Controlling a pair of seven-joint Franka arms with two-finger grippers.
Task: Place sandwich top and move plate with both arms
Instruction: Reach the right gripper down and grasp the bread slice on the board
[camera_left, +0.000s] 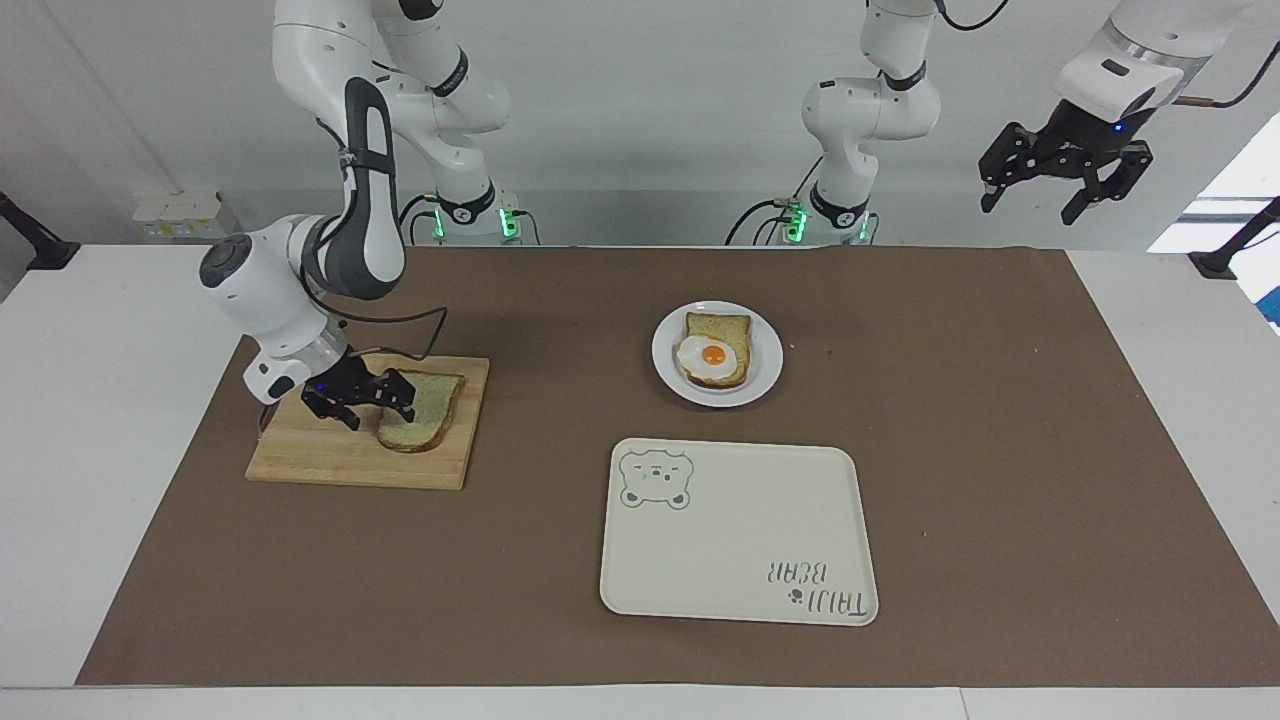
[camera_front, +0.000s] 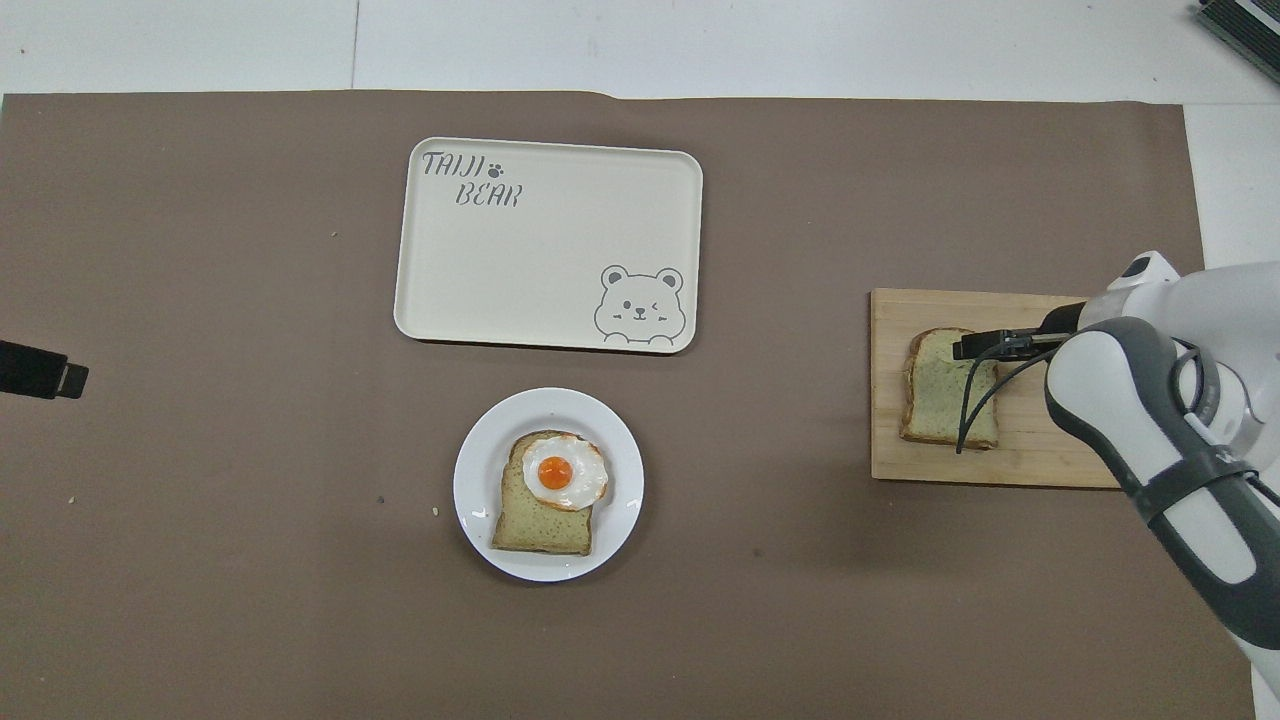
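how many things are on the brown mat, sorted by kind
bread slices: 2, the sandwich top on the cutting board and the egg-topped slice on the plate
fried eggs: 1
plates: 1
trays: 1
cutting boards: 1
total: 6

A robotics lab is shown: two white robot arms (camera_left: 350, 150) are mounted at a white table (camera_left: 100, 400) covered by brown paper (camera_left: 1000, 400), against bare walls.
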